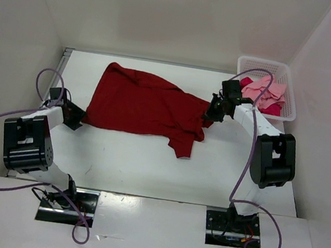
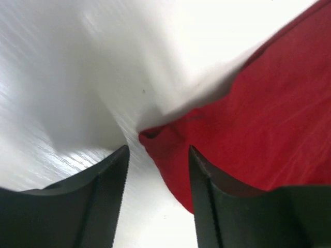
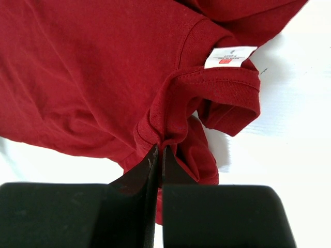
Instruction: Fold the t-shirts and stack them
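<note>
Gripping dk-red tee [image 3: 93, 77] collar (R pincer [image 3: 158, 151])

Left tool [image 2: 158, 151] agape, right tool [image 3: 158, 151] tight together.

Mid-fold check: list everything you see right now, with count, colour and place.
dark red t-shirt: 1, dark red, spread crumpled across the table's middle
light pink t-shirt: 1, light pink, bunched in the basket
crimson-pink t-shirt: 1, bright crimson-pink, in the basket too
basket: 1, white mesh, table's far right corner
label: 1, white, at the dark red t-shirt's collar
table: 1, white
left fingers: 2, black, open at the dark red t-shirt's left edge
right fingers: 2, black, shut on its collar
</note>
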You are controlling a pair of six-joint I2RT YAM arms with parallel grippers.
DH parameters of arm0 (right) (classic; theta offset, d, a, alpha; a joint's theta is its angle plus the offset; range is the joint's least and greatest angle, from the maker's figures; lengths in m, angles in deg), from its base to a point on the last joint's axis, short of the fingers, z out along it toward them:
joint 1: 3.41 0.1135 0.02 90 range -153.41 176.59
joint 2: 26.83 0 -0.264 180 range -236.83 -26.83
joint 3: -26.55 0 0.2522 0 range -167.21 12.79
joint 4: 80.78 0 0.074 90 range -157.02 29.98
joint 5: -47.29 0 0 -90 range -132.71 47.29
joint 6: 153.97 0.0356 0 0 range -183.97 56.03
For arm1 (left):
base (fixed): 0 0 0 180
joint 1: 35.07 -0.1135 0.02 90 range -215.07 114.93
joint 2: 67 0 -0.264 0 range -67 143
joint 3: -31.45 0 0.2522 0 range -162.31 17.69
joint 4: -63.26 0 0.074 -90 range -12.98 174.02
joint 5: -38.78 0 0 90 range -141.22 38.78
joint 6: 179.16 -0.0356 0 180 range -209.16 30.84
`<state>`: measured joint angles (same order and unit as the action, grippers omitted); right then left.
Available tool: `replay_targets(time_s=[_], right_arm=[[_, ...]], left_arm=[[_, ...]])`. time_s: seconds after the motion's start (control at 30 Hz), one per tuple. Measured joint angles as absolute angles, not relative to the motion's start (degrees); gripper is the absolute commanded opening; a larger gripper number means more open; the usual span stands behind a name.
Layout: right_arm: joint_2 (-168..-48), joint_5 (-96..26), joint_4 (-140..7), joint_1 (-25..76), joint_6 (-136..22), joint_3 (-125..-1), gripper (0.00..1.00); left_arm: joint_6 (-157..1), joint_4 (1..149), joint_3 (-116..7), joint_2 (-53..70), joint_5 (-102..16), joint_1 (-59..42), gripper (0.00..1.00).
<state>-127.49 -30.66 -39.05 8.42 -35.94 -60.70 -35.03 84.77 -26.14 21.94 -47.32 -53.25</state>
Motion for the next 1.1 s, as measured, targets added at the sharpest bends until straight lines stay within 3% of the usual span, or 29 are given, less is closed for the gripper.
replay_targets(time_s=[0.27,0.37,0.6,0.87,1.1], right_arm=[[-127.5,-30.7,-39.0,8.1,-36.0,-60.7,0.03],[-127.5,-30.7,-39.0,7.7,-36.0,-60.7,0.03],[-126.0,-29.3,-33.2,7.5,-37.0,-63.3,0.0],[-113.3,-26.7,-24.8,8.7,-39.3,-78.5,0.0],[-105.0,-24.2,-26.1,6.7,-38.8,-70.2,0.0]], left_arm=[[-34.6,81.6,-27.1,25.8,-45.4,-53.5,0.15],[-34.8,81.2,-27.5,26.3,-44.9,-53.5,0.1],[-36.8,86.9,-32.8,24.3,-45.0,-53.4,0.05],[-38.2,86.7,-37.5,22.3,-45.3,-54.3,0.05],[-38.4,86.9,-40.5,24.9,-46.5,-55.3,0.05]])
